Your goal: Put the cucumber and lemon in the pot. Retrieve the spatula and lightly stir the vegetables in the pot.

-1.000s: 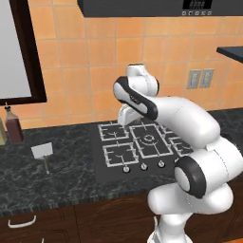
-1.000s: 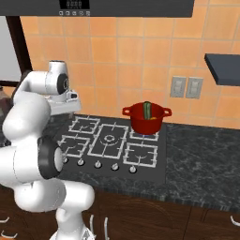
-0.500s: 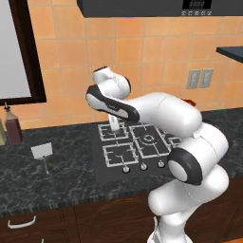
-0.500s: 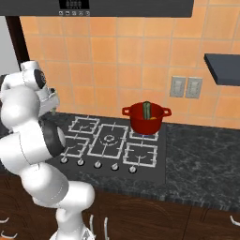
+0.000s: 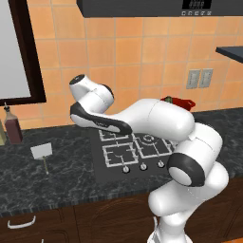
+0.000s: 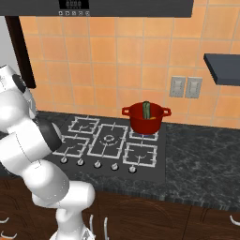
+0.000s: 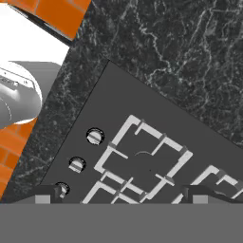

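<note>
The cucumber point(image 6: 146, 110) stands in the red pot point(image 6: 146, 118) on the stove point(image 6: 112, 147), I can't see the lemon, the spatula point(image 5: 42, 152) lies on the counter point(image 5: 28, 175) waiting, and the gripper point(image 7: 123, 192) is wide open, holding nothing.

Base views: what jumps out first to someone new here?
The red pot on the back right burner of the stove, with a green cucumber standing up out of it. Then the white arm, swung left over the counter toward the spatula lying left of the stove near the bottle.
</note>
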Controlling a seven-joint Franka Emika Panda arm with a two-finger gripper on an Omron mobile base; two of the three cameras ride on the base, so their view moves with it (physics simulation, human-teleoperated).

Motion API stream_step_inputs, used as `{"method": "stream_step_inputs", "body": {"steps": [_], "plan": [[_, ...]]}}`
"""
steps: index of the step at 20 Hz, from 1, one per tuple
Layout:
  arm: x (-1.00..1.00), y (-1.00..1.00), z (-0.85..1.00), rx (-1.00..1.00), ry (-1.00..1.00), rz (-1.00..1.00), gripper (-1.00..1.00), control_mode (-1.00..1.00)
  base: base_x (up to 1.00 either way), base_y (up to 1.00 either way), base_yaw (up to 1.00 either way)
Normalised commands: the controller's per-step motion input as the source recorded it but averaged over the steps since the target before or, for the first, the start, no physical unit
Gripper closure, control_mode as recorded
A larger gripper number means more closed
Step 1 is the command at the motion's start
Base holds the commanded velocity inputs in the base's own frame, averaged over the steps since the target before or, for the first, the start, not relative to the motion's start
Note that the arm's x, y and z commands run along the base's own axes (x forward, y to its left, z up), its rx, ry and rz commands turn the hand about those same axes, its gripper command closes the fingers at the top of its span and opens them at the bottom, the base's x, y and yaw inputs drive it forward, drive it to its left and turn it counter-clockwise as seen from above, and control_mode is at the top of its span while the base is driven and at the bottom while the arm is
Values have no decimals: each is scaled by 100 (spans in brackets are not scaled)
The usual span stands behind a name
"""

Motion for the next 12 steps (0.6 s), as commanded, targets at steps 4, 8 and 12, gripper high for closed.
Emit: {"method": "stream_step_inputs", "body": {"steps": [4,8,12], "plan": [[0,68,-5,0,1,74,-100,-100,0,0,0],[-2,100,-12,-5,0,50,-100,-100,0,0,0],[-22,100,-18,-7,-1,36,-100,-100,0,0,0]]}}
